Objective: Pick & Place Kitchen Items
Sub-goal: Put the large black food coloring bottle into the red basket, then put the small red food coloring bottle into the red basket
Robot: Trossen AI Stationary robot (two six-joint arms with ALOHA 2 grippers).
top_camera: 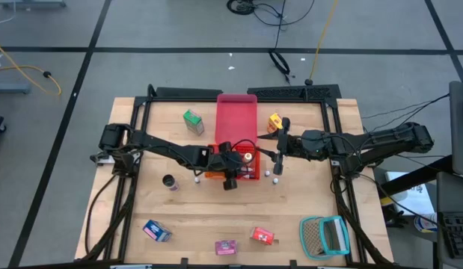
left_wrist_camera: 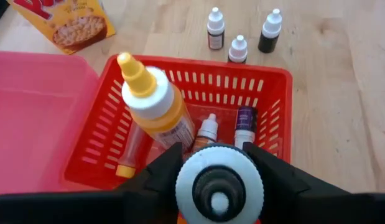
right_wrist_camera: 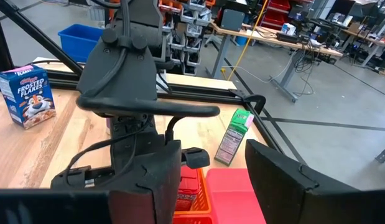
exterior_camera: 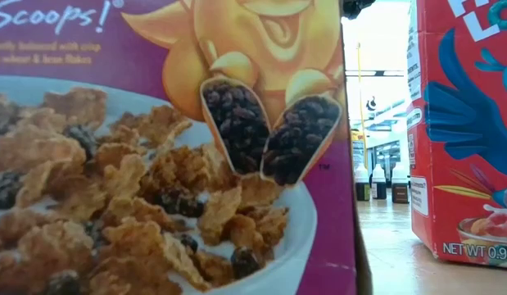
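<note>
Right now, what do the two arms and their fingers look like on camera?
Both are slim, matte-black jointed arms with black cables looped along the links. The left gripper and right gripper each end in two flat, dark, wedge-shaped fingers. No markings are readable.

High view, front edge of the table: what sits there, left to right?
Small blue box → small pink box → small red box → teal mesh basket.
</note>
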